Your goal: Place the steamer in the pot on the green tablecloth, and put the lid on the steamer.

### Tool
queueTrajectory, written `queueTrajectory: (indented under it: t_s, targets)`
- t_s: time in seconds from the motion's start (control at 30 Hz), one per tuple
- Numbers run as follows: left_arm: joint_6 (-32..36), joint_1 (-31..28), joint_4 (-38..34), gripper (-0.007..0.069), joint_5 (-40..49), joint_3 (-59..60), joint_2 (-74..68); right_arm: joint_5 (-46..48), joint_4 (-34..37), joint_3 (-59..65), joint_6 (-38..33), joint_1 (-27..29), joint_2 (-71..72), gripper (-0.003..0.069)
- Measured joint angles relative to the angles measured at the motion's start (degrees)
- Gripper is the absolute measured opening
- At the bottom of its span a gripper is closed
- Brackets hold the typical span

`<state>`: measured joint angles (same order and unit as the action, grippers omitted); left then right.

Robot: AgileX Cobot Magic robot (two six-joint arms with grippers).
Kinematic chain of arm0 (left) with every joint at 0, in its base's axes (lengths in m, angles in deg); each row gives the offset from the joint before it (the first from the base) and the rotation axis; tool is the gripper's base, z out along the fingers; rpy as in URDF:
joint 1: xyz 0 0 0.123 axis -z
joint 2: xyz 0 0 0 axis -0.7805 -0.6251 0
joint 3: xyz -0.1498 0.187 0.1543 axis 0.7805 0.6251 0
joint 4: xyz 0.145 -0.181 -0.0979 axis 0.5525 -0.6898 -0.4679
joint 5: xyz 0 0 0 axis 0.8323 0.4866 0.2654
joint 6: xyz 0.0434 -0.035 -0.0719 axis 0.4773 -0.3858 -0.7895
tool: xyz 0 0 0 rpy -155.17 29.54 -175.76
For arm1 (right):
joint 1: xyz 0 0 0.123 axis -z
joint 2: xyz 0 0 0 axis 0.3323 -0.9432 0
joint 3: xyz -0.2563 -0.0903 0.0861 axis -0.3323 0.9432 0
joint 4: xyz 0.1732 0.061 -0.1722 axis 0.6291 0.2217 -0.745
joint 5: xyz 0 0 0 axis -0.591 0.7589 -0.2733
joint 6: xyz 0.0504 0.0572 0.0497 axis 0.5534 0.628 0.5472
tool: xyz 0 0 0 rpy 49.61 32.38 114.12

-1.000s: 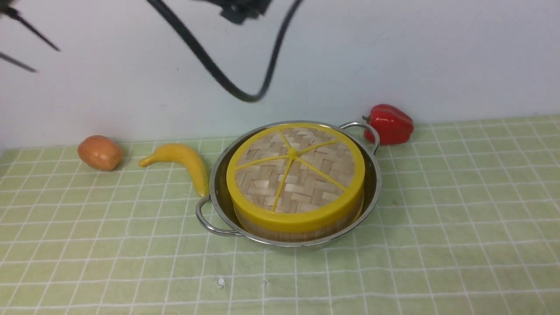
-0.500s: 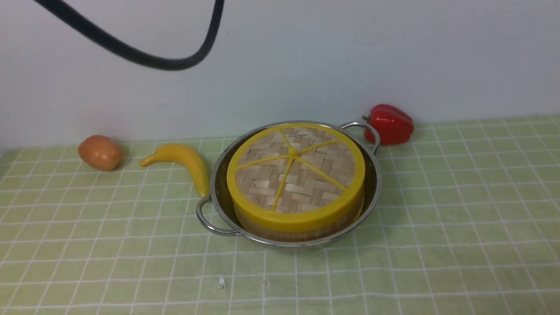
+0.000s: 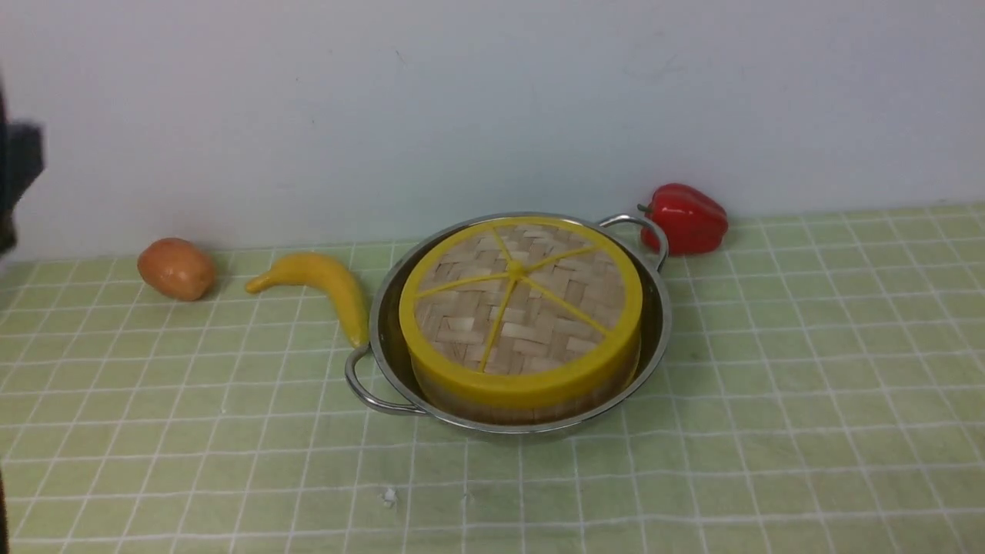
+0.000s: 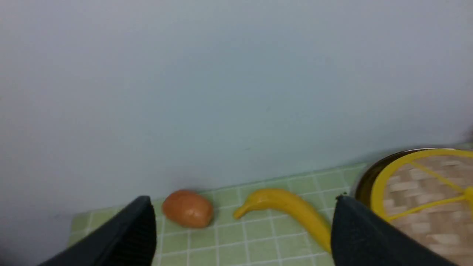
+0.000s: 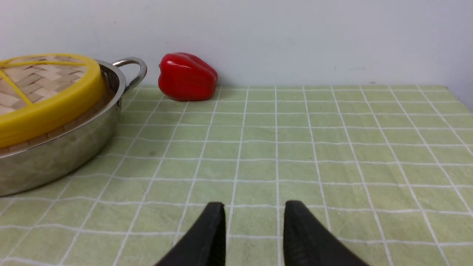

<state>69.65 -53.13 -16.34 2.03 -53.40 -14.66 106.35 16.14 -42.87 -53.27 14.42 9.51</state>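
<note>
Cable gone; lid [image 3: 520,308] on the steamer

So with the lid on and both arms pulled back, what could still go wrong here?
1. The lid looks slightly tilted on the steamer; a nudge might shift it.
2. The banana lies close against the pot's left handle, so the open left gripper could knock it if it comes back in.

Shiny steel pot [image 3: 662,323]; woven bamboo lid [image 3: 520,300]; cloth [image 3: 808,369] seemingly matt.
</note>
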Motion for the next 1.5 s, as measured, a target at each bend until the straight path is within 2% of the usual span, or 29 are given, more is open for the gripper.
queueTrajectory:
  t_s: [0.07,0.1,0.2,0.4,0.63,1.5]
  targets:
    - [0.0,-1.81,-0.2,0.0587,-1.32,5.92,4.24,0.0,0.0,0.0,0.0,0.0,0.0,0.0243]
    - [0.0,-4.34,-0.34,0.0587,-2.78,14.12,10.19,0.0,0.0,0.0,0.0,0.0,0.0,0.0243]
    - [0.0,-5.47,-0.4,0.0587,-3.69,24.63,18.17,0.0,0.0,0.0,0.0,0.0,0.0,0.0243]
    - [0.0,-6.37,-0.35,0.0587,-3.85,37.68,31.35,-0.02,0.0,0.0,0.0,0.0,0.0,0.0243]
    - [0.0,-6.93,-0.69,0.0587,-3.79,41.75,39.21,-0.02,0.0,0.0,0.0,0.0,0.0,0.0243]
    - [0.0,-6.98,-0.63,0.0589,-3.68,43.0,39.69,-0.08,0.01,0.0,0.0,0.0,0.0,0.0243]
